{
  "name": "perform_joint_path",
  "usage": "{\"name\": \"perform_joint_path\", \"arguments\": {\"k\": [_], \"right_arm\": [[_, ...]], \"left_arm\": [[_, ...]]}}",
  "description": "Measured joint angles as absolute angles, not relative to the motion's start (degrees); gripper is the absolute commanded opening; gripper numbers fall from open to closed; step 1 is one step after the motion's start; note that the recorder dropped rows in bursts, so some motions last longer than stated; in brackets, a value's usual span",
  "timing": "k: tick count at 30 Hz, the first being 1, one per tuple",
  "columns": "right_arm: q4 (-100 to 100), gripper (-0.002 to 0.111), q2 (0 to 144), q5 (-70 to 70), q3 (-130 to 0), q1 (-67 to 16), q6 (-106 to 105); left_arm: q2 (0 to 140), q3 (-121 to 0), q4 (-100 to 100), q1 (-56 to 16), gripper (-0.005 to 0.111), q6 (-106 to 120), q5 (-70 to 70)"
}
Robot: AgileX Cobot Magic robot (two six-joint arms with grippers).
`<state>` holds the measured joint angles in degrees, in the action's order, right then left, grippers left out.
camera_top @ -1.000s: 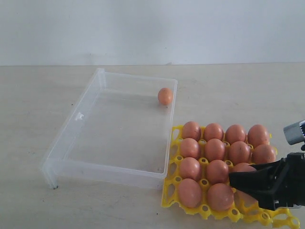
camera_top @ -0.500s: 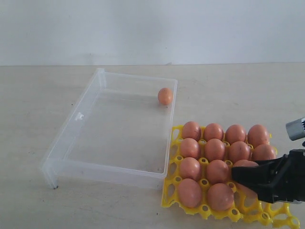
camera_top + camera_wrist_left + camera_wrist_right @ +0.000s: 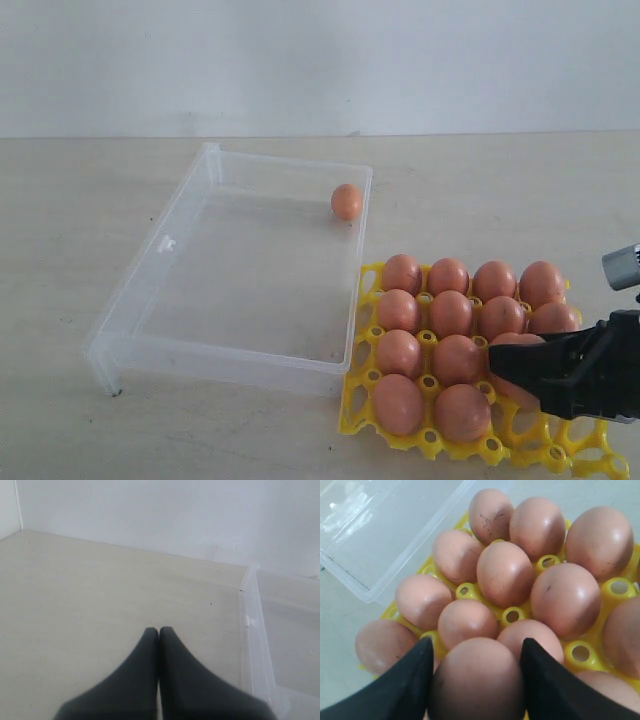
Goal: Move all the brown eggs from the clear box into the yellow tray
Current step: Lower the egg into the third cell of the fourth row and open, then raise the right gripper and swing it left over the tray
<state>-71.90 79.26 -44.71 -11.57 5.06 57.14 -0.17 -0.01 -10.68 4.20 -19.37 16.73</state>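
My right gripper [image 3: 497,368] hangs low over the near right part of the yellow tray [image 3: 352,400], shut on a brown egg [image 3: 477,680] that fills the gap between its black fingers [image 3: 407,680]. Several brown eggs [image 3: 451,313] sit in the tray's cups. One brown egg [image 3: 347,201] lies alone in the far right corner of the clear box [image 3: 170,243]. My left gripper [image 3: 159,630] is shut and holds nothing, above bare table beside the box's wall [image 3: 252,645]. It does not show in the exterior view.
The tray's left edge touches the clear box's right wall. A white wall runs along the far edge of the beige table [image 3: 520,190]. Yellow cup rims [image 3: 512,615] stick up between the eggs.
My right gripper has drawn back a little to the right over the tray with the egg in it. The eggs in the tray and the one in the box have not moved.
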Motion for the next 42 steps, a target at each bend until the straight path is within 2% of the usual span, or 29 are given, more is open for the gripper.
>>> {"name": "perform_joint_path", "arguments": {"k": [2,4,5,6,20,23,28,32,36,39,42], "right_arm": [[-71.41,0.038,79.26,-44.71,-11.57,5.06,57.14],[-71.42,0.048,79.26,-44.71,-11.57,5.06,57.14],[-71.31,0.058,79.26,-44.84,-11.57,5.06,57.14],[-70.48,0.060,79.26,-44.84,-11.57,4.51,57.14],[-68.09,0.059,79.26,-43.67,-11.57,3.40,57.14],[-67.79,0.052,79.26,-45.69,-11.57,3.40,57.14],[-67.65,0.029,79.26,-60.02,-14.57,3.40,56.97],[-67.65,0.023,79.37,-64.78,-22.33,3.24,60.59],[-68.08,0.023,79.50,-58.06,-33.28,-1.42,65.54],[-70.37,0.023,79.64,-47.67,-41.34,-9.75,66.64],[-73.64,0.022,79.84,-30.78,-48.87,-20.98,66.64]], "left_arm": [[-0.17,-0.01,-10.68,4.20,-0.004,-19.37,16.73],[-0.17,-0.01,-10.68,4.20,-0.004,-19.37,16.73],[-0.17,-0.01,-10.68,4.20,-0.004,-19.37,16.73],[-0.17,-0.01,-10.68,4.20,-0.004,-19.37,16.73],[-0.17,-0.01,-10.68,4.20,-0.004,-19.37,16.73],[-0.17,-0.01,-10.68,4.20,-0.004,-19.37,16.73],[-0.17,-0.01,-10.68,4.20,-0.004,-19.37,16.73],[-0.17,-0.01,-10.68,4.20,-0.004,-19.37,16.73],[-0.17,-0.01,-10.68,4.20,-0.004,-19.37,16.73],[-0.17,-0.01,-10.68,4.20,-0.004,-19.37,16.73],[-0.17,-0.01,-10.68,4.20,-0.004,-19.37,16.73]]}}
